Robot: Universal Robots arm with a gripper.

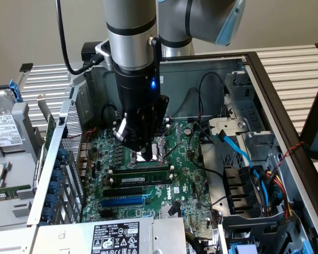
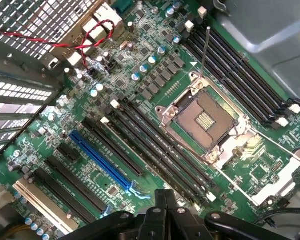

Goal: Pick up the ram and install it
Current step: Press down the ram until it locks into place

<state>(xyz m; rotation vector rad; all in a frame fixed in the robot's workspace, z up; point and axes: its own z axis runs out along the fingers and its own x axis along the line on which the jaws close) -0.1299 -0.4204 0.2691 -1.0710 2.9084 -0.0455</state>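
In the exterior view, the gripper (image 1: 139,150) hangs low over the motherboard (image 1: 185,174) inside the open computer case (image 1: 265,95), above the processor socket (image 1: 158,151). The fingers are closed and hold nothing. The ram (image 1: 143,180) sits in a black slot just in front of the socket.

In the wrist view, the closed gripper (image 2: 165,202) is above the long black slots (image 2: 160,150), beside the blue expansion slot (image 2: 102,160). The socket (image 2: 205,117) is open.

The arm (image 1: 132,32) hides part of the motherboard (image 1: 185,174) behind it.
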